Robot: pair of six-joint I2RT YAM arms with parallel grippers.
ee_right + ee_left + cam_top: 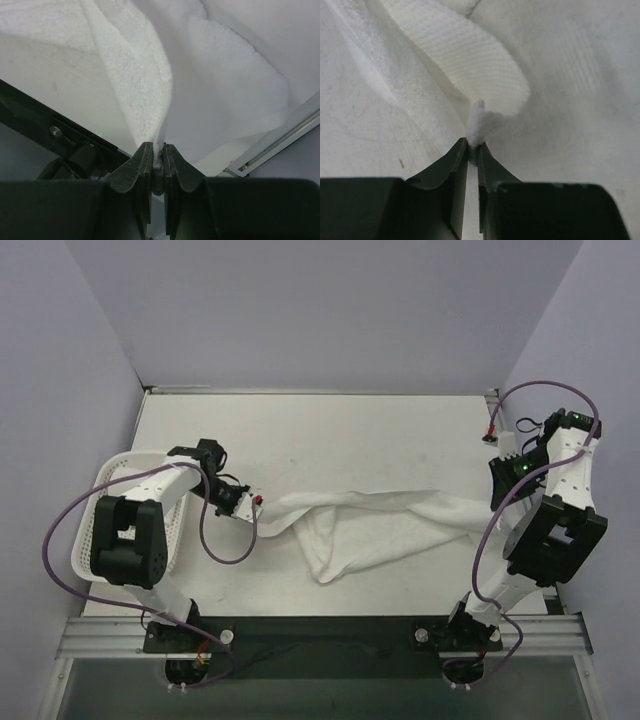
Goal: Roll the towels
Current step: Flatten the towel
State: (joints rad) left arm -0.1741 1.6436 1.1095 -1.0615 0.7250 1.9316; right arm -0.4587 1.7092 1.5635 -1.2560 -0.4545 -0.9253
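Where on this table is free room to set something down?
Bare: the far half of the table, between towel and back wall; also a narrow strip in front of the towel. Crowded: the left edge, by the basket.

No lettering, label or number seems readable on anything in view.

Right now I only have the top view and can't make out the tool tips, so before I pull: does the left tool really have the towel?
Observer: Yes. In the left wrist view the left tool is shut on a small bunched tip of the towel, by its flat-woven border.
Operator: And the right one?
Observer: The right tool is shut on a thin pinch of terry edge; the cloth fans out away from it.
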